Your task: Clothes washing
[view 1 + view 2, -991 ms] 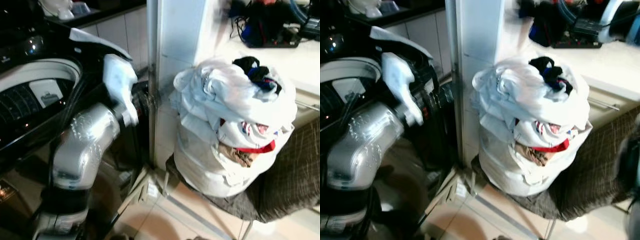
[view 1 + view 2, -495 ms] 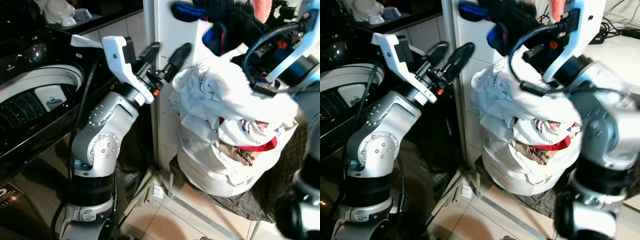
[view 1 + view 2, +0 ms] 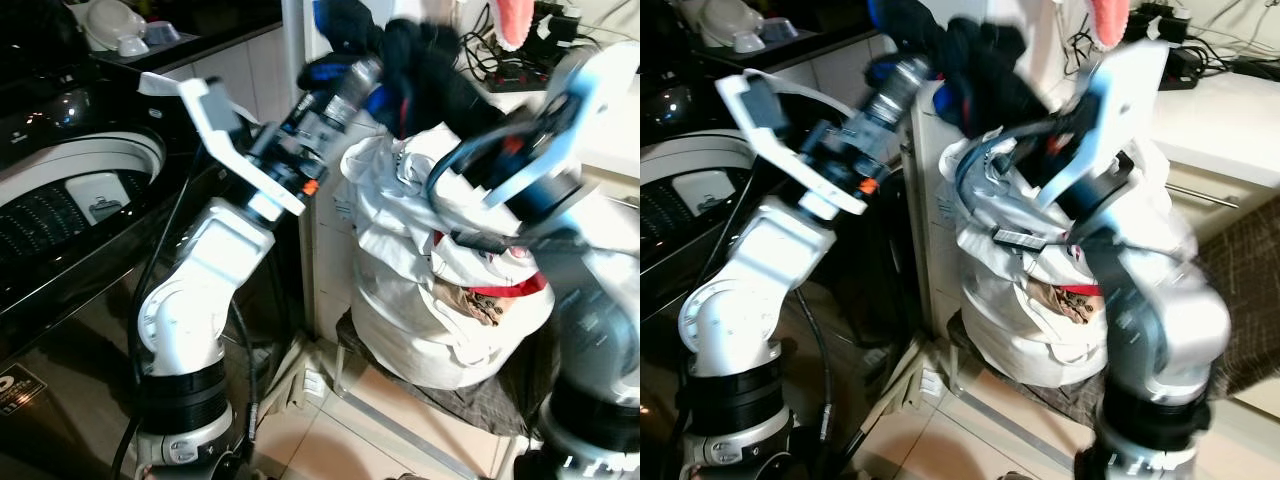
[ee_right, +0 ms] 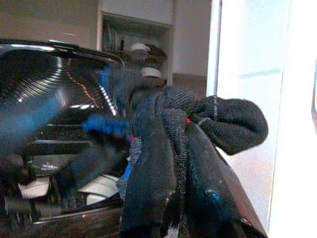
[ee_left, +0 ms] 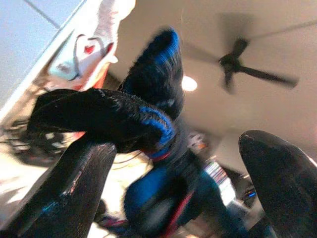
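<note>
While held up above the white laundry bag [image 3: 440, 300], the dark blue-black sock bundle [image 4: 163, 148] sits pinched in the right tool [image 4: 185, 198], fingers closed on it. Left tool [image 5: 178, 188] is spread open just beside it, empty. Washing machine [image 3: 60, 200] lies beyond the left tool.

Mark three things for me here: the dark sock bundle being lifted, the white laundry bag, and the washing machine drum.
dark sock bundle [image 4: 163, 124], right wrist view, knotted middle of the bundle.
white laundry bag [image 3: 420, 330], left eye view, lower front of the bag.
washing machine drum [image 3: 50, 215], left eye view, ribbed inner wall.
</note>
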`<state>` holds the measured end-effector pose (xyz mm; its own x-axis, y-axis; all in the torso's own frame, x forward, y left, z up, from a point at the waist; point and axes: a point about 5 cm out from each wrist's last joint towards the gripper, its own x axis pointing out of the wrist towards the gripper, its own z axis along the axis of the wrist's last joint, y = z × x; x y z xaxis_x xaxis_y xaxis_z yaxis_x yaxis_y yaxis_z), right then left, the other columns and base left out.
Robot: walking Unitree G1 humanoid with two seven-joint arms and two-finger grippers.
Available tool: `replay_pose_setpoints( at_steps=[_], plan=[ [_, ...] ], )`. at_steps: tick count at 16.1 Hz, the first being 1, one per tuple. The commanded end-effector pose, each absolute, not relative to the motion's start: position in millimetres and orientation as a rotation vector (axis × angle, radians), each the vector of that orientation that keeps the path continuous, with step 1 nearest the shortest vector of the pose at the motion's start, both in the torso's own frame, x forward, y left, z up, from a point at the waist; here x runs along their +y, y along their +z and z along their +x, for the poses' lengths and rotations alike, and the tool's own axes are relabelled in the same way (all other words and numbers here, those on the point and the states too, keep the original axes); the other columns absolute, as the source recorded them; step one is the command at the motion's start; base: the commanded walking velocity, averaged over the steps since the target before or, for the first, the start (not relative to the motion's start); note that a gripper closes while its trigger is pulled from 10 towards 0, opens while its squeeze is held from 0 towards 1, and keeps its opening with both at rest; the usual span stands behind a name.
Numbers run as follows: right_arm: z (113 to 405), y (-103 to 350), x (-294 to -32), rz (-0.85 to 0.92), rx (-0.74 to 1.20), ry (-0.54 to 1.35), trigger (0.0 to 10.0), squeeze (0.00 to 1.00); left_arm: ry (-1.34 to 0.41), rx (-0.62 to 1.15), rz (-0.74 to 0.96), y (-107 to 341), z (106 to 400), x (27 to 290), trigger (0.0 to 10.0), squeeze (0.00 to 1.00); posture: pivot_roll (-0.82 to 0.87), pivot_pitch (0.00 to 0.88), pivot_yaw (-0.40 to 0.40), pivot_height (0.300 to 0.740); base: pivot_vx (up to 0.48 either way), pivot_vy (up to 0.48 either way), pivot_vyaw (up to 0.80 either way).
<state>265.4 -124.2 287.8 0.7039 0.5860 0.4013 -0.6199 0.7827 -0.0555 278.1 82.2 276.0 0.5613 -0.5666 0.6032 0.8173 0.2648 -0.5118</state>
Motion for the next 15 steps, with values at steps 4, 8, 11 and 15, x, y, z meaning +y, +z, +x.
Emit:
replay_pose_setpoints(
  at_steps=[4, 8, 11, 15],
  plan=[
    [257.0, 287.4, -114.8, 0.129, -0.435, 0.688, 0.0, 0.0, -0.933, -0.309, -0.881, 275.1, 277.4, 83.5, 10.0, 1.0, -0.09, 0.0, 0.07, 0.74, 0.0, 0.0, 0.0],
    [254.4, 291.0, -108.7, 0.195, -0.467, 0.688, 0.0, 0.0, -0.829, -0.241, -0.82, 264.8, 285.3, 83.2, 10.0, 0.0, -0.09, 0.0, 0.074, 0.74, 0.0, 0.0, 0.0],
    [254.9, 294.2, -111.0, 0.206, -0.484, 0.67, 0.0, 0.0, -0.705, -0.192, -0.826, 258.4, 297.1, 89.8, 10.0, 0.0, -0.09, 0.0, 0.074, 0.74, 0.0, 0.0, 0.0],
    [257.5, 298.6, -117.8, 0.217, -0.498, 0.643, 0.0, 0.0, -0.613, -0.247, -0.934, 262.1, 304.8, 104.0, 10.0, 0.0, -0.09, 0.0, 0.076, 0.74, 0.0, 0.0, 0.0]
  ],
)
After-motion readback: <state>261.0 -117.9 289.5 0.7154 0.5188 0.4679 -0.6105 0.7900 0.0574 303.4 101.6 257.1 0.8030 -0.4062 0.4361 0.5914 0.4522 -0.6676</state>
